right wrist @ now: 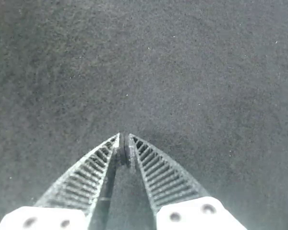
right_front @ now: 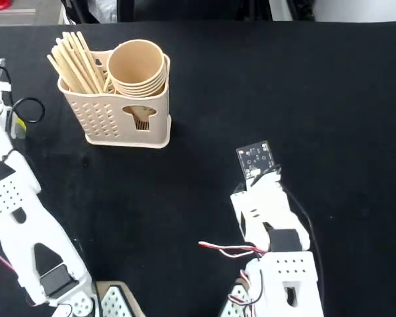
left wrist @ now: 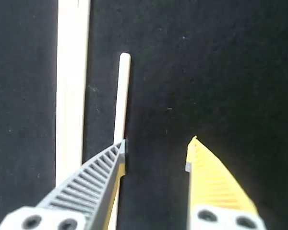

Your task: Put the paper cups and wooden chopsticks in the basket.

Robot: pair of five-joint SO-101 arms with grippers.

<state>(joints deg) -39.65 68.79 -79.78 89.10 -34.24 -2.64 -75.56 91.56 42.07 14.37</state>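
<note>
Left gripper (left wrist: 157,143) hangs low over the black table (left wrist: 230,72) with its jaws spread apart and nothing between them. Its grey finger (left wrist: 105,172) lies across a single loose chopstick (left wrist: 122,96), which rests flat on the cloth outside the gap. Just beside that stick I see a broader pale strip (left wrist: 72,86) running parallel to it; I cannot tell what it is. Toward the far left of the table stands the basket (right_front: 102,119), upright, with a stack of paper cups (right_front: 137,63) nested in one side and a bundle of chopsticks (right_front: 72,59) leaning out of the other. Well apart from it, my right gripper (right wrist: 124,146) points down at bare cloth, jaws pressed together and empty.
</note>
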